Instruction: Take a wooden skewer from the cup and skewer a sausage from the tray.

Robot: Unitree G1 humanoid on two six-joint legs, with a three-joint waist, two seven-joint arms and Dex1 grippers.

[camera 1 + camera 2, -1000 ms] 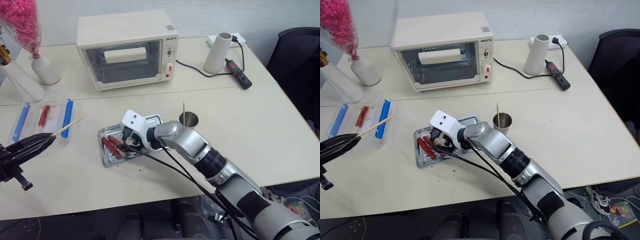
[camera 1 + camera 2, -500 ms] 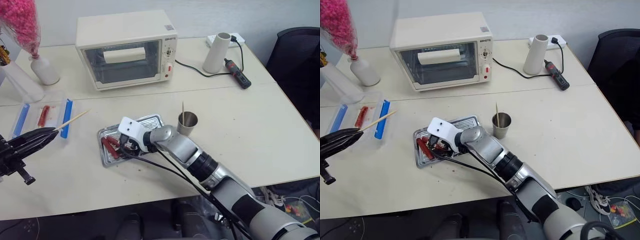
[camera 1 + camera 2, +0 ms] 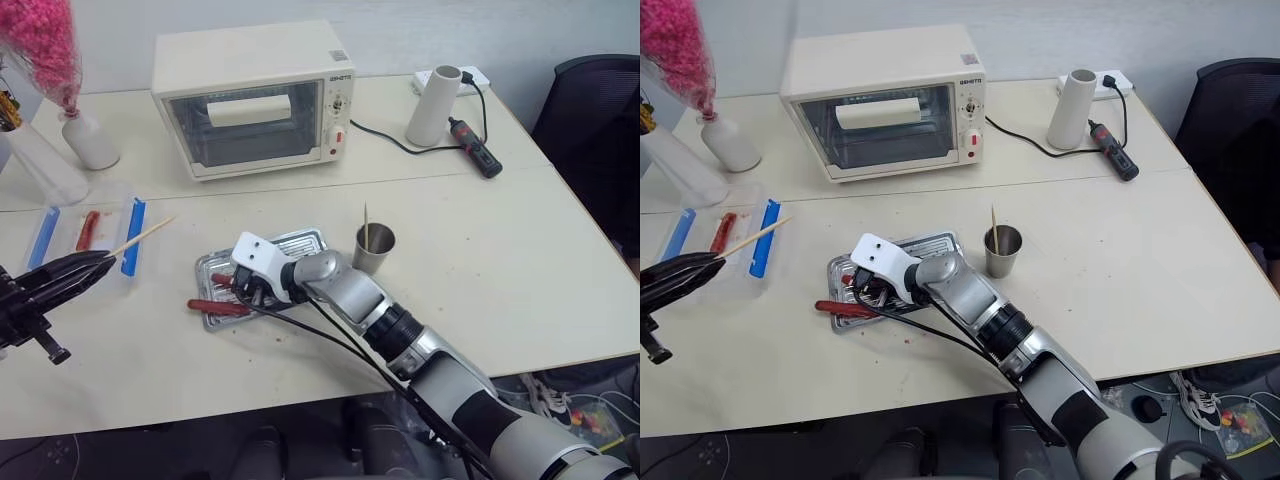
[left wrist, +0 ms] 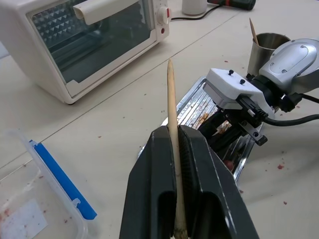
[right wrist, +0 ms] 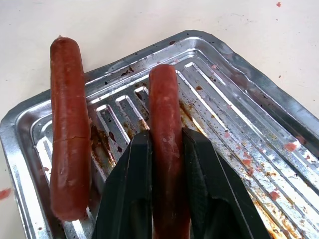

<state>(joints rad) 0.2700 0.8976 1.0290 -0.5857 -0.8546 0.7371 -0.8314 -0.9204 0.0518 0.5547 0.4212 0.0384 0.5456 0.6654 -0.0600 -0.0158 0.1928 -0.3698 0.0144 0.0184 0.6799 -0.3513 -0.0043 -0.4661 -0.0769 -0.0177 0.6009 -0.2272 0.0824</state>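
At the table's left, my left gripper (image 3: 103, 263) is shut on a wooden skewer (image 4: 170, 94), whose point angles toward the tray. My right gripper (image 5: 167, 138) reaches into the silvery ribbed tray (image 5: 239, 94) and is shut on a red sausage (image 5: 162, 99) lying along the ribs. A second sausage (image 3: 216, 307) lies across the tray's front-left rim, partly over the table. The small steel cup (image 3: 375, 249) stands just right of the tray with another skewer (image 3: 366, 222) upright in it.
A white toaster oven (image 3: 250, 95) stands behind the tray. A clear plastic box with blue clips (image 3: 133, 238) holding a red sausage sits at far left. A white cylinder (image 3: 433, 104), a black corded tool (image 3: 476, 146) and a vase (image 3: 85, 140) stand along the back.
My right gripper has sunk a little into the tray and shut on a sausage. The other sausage has slid out across the tray's front-left rim. The left gripper has moved a little toward the back.
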